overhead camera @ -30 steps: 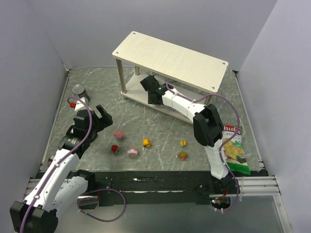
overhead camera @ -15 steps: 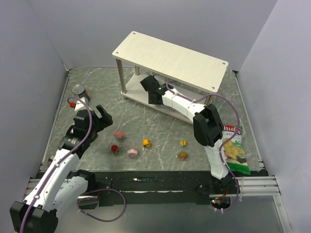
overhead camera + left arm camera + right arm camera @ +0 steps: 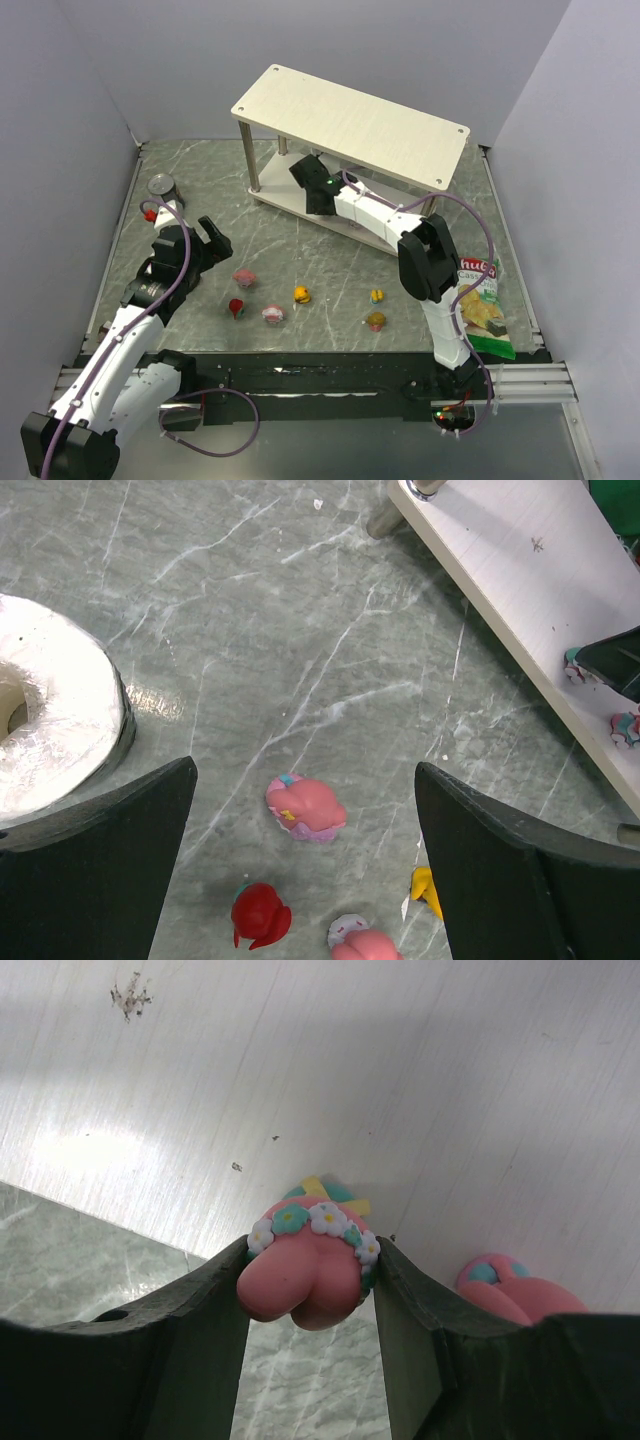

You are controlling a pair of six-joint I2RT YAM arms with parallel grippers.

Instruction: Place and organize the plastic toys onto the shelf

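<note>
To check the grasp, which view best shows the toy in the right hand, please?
Right wrist: pink toy close-up, pinched in the right hand. Top external hides it under the shelf; left wrist shows a sliver.

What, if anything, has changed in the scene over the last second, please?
Nothing visibly changed. The right gripper stays shut on a pink toy over the lower board of the shelf. The left gripper stays open above the loose toys on the table, and those toys lie where they were.
</note>
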